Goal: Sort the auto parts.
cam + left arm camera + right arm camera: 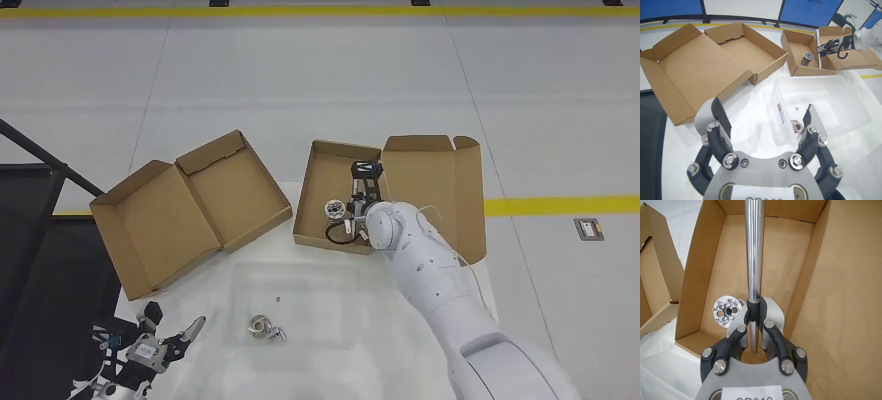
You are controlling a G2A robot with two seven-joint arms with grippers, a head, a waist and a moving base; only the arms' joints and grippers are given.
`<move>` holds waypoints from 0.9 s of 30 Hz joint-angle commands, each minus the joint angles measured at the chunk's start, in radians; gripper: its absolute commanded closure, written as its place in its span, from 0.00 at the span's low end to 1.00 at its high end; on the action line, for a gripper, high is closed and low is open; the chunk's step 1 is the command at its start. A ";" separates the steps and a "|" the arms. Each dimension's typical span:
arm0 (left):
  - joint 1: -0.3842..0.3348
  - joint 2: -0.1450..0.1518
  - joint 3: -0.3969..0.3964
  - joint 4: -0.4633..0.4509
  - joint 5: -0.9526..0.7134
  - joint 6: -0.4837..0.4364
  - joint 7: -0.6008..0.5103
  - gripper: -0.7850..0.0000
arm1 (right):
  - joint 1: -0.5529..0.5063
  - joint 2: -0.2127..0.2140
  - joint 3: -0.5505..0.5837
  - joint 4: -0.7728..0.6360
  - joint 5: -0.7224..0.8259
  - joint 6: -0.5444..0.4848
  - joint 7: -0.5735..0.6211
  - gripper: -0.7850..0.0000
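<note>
1. My left gripper (762, 106), jaws spread and empty, hangs beside the clear plastic tray (829, 77)
2. Small round silver fittings (797, 126) lie in it
3. Farther off, my right gripper (755, 311) clamps a polished steel rod (754, 247) upright in a brown cardboard box (693, 275) holding a toothed silver disc (726, 311)

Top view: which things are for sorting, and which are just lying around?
For the job: metal rod in the right gripper, toothed disc, small metal fittings, clear tray, empty cardboard box, second cardboard box.
Just there: yellow floor line, floor plate.
</note>
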 commanded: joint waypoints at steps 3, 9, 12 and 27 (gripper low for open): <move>0.000 0.000 0.000 0.000 0.000 0.000 0.000 0.00 | 0.009 -0.004 -0.003 0.015 0.006 0.011 -0.012 0.57; 0.000 0.000 0.000 0.000 0.000 0.000 0.000 0.00 | 0.011 -0.007 -0.008 0.020 0.010 0.010 -0.042 0.57; 0.000 0.000 0.000 0.000 0.000 0.000 0.000 0.00 | 0.006 -0.006 -0.009 0.012 0.009 0.007 -0.070 0.58; 0.000 0.000 0.000 0.000 0.000 0.000 0.000 0.00 | -0.103 0.022 -0.021 -0.193 -0.010 -0.303 -0.151 1.00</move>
